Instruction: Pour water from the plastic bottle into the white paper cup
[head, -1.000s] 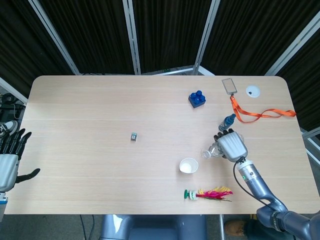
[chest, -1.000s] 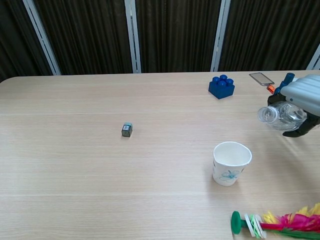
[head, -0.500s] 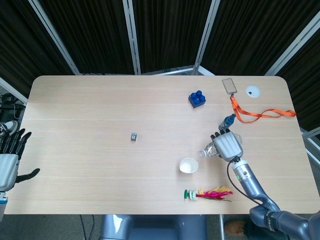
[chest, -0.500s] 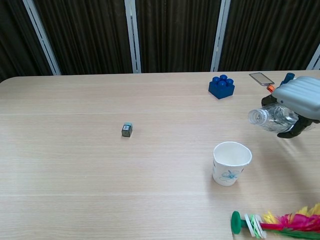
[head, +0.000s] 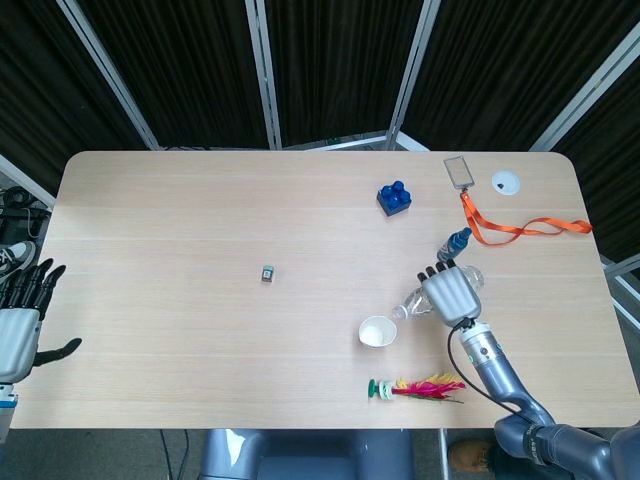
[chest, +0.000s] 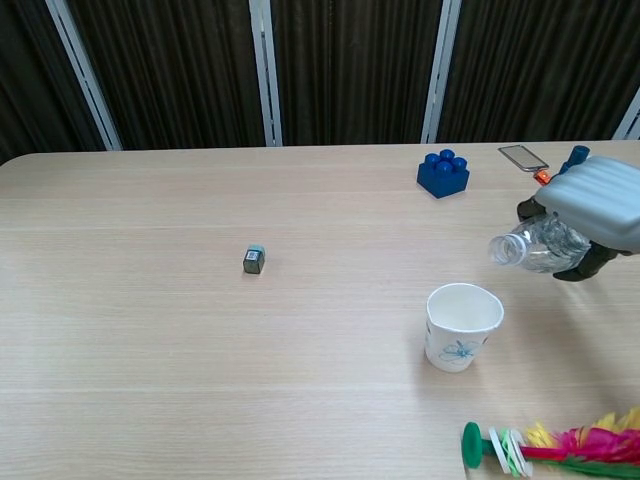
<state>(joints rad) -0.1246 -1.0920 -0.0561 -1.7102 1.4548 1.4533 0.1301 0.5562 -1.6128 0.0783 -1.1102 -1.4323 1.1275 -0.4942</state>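
Note:
My right hand (head: 450, 294) (chest: 598, 210) grips a clear plastic bottle (head: 415, 303) (chest: 530, 247), uncapped and tipped so its open mouth points left and slightly down. The mouth hangs just above and to the right of the white paper cup (head: 377, 331) (chest: 463, 325), which stands upright on the table with a blue flower print on its side. No stream of water shows. A small blue-capped bottle lies on the table behind the hand. My left hand (head: 20, 310) hovers open off the table's left edge, fingers spread.
A feathered shuttlecock (head: 415, 387) (chest: 550, 445) lies near the front edge, close to the cup. A blue toy brick (head: 394, 197) (chest: 443, 172), a badge with an orange lanyard (head: 505, 228) and a white disc (head: 506, 182) sit at the back right. A small grey cube (head: 268, 272) (chest: 254, 259) sits mid-table.
My right hand has carried the bottle leftward toward the cup and tilted its mouth lower. The left hand has stayed still.

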